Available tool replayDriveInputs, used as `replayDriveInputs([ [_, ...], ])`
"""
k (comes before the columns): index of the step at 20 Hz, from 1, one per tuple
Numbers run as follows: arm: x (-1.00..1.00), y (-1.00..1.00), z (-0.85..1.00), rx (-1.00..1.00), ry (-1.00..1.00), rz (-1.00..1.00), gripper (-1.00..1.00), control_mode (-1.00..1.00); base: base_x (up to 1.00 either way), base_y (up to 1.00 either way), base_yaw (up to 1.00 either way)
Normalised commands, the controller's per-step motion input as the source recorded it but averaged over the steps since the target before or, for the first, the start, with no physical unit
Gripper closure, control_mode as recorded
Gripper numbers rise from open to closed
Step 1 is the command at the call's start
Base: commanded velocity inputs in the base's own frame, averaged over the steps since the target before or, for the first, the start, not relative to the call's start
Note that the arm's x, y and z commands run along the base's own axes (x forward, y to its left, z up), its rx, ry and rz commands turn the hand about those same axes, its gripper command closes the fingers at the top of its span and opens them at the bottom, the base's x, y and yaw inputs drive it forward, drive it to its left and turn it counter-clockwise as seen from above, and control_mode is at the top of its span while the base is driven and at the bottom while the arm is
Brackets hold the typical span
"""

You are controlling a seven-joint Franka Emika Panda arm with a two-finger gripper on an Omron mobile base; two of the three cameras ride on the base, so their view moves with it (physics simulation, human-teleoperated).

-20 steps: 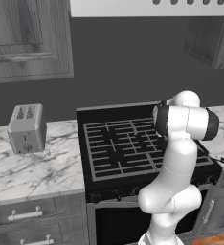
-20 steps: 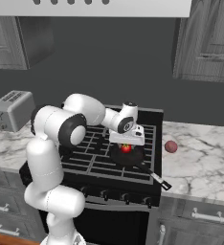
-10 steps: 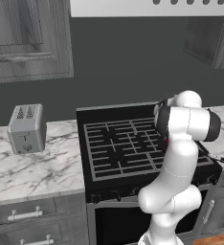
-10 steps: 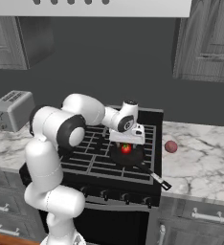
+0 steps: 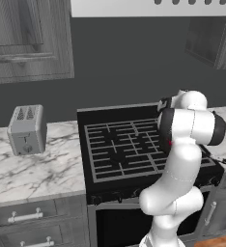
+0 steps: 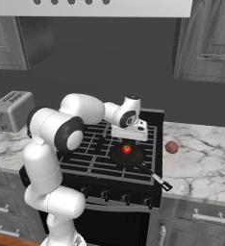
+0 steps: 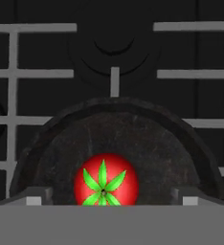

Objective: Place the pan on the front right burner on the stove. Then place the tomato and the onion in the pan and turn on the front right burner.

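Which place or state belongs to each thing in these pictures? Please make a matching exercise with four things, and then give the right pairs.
Things:
1. tomato
2. onion
3. pan
4. hand

Places or states:
A. on the marble counter, to the right of the stove
B. on the front right burner, handle pointing to the front right
C. inside the pan
D. open, just above the tomato

Right pairs: 1-C, 2-A, 3-B, 4-D
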Motion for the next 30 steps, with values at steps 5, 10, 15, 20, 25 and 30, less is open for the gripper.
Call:
replayDriveInputs([
  [5, 0.03, -0.57, 0.0, 0.0, 0.0, -0.05, -1.0, -1.0, 0.0, 0.0, 0.0],
  [10, 0.0, -0.58, 0.05, 0.0, 0.0, -0.02, -1.0, -1.0, 0.0, 0.0, 0.0],
  [15, 0.0, -0.61, 0.22, 0.0, 0.0, 0.0, -1.0, -1.0, 0.0, 0.0, 0.0],
  [20, 0.14, -0.62, 0.08, 0.0, 0.0, 0.0, -1.0, -1.0, 0.0, 0.0, 0.0],
  [25, 0.31, -0.54, 0.0, 0.0, 0.0, 0.0, -1.0, -1.0, 0.0, 0.0, 0.0],
  [30, 0.28, -0.36, 0.0, 0.0, 0.0, 0.0, -1.0, -1.0, 0.0, 0.0, 0.0],
])
